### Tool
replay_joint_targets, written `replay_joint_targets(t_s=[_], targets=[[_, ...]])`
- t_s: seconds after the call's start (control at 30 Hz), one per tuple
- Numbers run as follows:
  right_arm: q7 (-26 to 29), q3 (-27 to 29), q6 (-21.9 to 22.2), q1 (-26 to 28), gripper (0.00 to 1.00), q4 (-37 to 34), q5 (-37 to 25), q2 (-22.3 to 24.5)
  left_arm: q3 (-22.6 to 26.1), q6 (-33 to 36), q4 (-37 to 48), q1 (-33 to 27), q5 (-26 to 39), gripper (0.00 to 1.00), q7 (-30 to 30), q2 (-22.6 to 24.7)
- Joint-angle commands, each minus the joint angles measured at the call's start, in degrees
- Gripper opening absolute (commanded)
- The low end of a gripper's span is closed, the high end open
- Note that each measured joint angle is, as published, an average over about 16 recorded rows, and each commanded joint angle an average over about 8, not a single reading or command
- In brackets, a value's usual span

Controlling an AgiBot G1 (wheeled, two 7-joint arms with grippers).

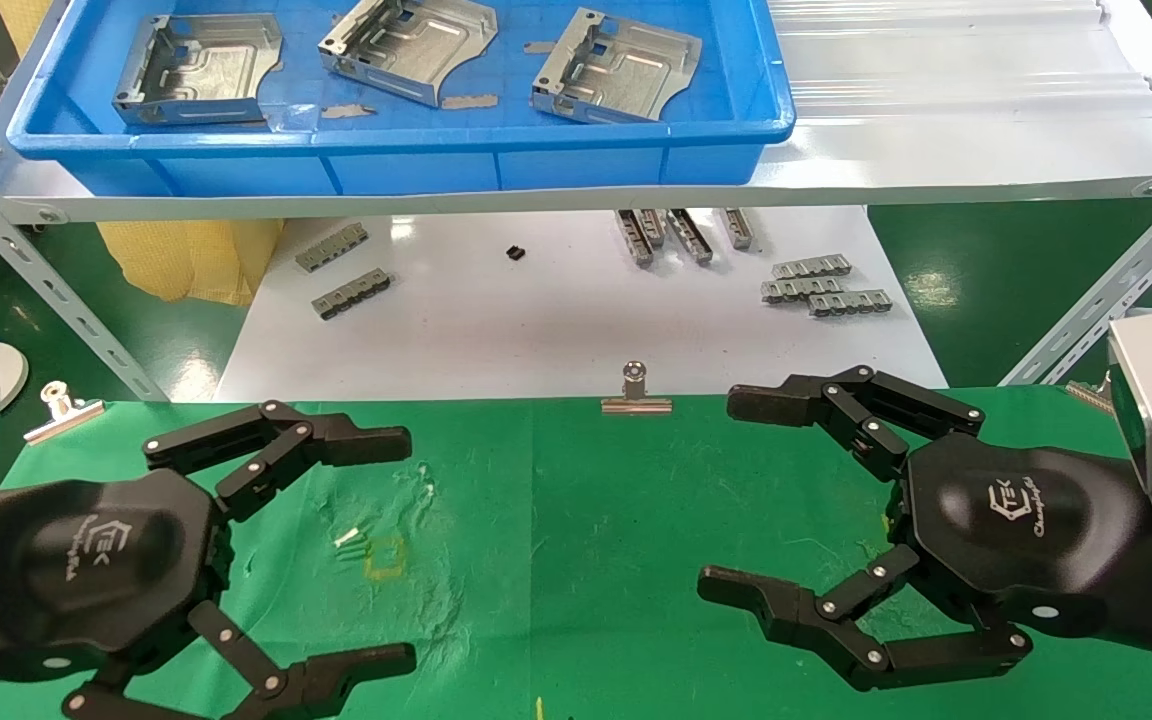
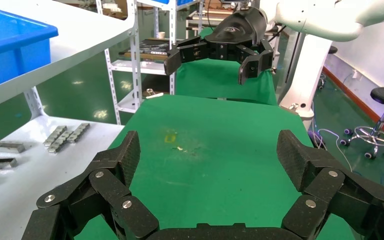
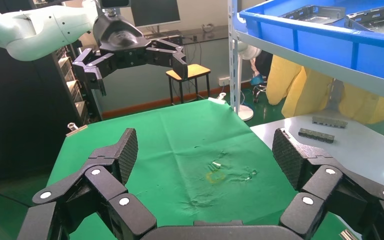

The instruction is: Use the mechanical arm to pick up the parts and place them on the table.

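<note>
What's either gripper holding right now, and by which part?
Nothing. The left gripper and right gripper are both open and empty above the table; parts remain in the blue bin.

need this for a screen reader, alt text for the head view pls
Two black grippers, left and right, hover with jaws open over a green table. Beyond, three grey metal parts lie in a blue tray on a shelf.
</note>
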Motion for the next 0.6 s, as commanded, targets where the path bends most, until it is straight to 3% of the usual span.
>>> replay_joint_targets(t_s=[0.03, 0.6], targets=[[0.0, 0.0, 0.0, 0.0, 1.0, 0.0, 0.0, 0.0, 0.0, 0.0, 0.0, 0.0, 0.0, 1.0, 0.0, 0.0], [0.0, 0.0, 0.0, 0.0, 1.0, 0.0, 0.0, 0.0, 0.0, 0.0, 0.0, 0.0, 0.0, 1.0, 0.0, 0.0]])
